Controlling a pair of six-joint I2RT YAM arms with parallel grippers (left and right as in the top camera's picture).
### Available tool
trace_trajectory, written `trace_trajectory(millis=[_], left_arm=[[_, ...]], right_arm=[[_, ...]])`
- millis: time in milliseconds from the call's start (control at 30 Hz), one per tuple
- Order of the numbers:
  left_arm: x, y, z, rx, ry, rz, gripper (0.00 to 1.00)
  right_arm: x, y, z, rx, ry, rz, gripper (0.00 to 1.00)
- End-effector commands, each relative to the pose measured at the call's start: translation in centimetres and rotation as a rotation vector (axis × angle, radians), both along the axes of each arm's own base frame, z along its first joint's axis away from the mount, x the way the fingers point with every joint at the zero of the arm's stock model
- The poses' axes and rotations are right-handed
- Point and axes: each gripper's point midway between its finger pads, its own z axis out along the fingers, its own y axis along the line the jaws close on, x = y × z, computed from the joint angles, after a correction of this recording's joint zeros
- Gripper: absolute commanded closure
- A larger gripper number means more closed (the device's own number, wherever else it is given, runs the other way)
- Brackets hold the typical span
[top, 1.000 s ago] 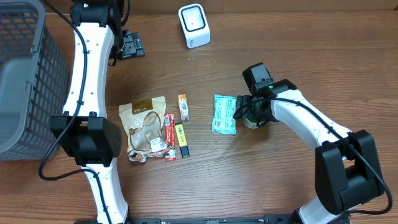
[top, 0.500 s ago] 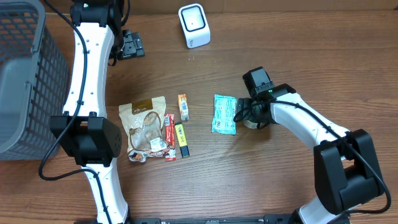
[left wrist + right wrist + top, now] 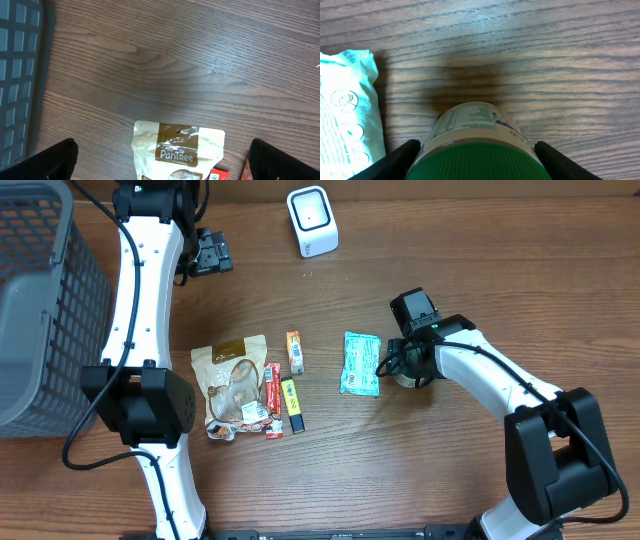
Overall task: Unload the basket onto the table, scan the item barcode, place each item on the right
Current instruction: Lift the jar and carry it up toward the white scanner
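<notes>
The item here is a small jar (image 3: 475, 135) with a green ribbed lid and a printed label, standing on the wooden table right of centre. My right gripper (image 3: 476, 160) straddles it from above, one black finger against each side of the lid, closing on it. From overhead the jar (image 3: 407, 378) is mostly hidden under the right gripper (image 3: 400, 366). The white barcode scanner (image 3: 312, 220) stands at the back centre. My left gripper (image 3: 210, 252) hovers wide open at the back left, holding nothing; its wrist view looks down on a tan snack pouch (image 3: 177, 150).
A teal packet (image 3: 360, 363) lies just left of the jar, also in the right wrist view (image 3: 345, 110). The tan pouch (image 3: 232, 385), a red bar (image 3: 272, 390), a yellow bar (image 3: 291, 402) and an orange bar (image 3: 294, 350) lie centre-left. A grey mesh basket (image 3: 40, 310) fills the left edge.
The right gripper's fingers have closed in on the jar's sides. The jar and the left arm have not moved.
</notes>
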Motion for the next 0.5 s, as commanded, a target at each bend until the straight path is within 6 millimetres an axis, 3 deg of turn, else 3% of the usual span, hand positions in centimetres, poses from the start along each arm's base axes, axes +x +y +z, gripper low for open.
trace_trajectory(millis=[0,67,233,467], left_arm=[[0.0,0.3,0.4,0.018,-0.007,-0.017,0.0],[0.0,0.3,0.4,0.018,-0.007,-0.017,0.0],[0.0,0.3,0.4,0.018,-0.007,-0.017,0.0],[0.0,0.3,0.4,0.018,-0.007,-0.017,0.0]], right_arm=[[0.3,-0.4,0.1,-0.013,-0.005,-0.005,0.34],[0.7,-0.2,0.9,-0.012,-0.009,-0.005,0.41],[1.9,0.2,4.8,-0.013,-0.017,-0.005,0.44],[4.1,1.1,14.0,-0.002,-0.087,0.068,0.51]])
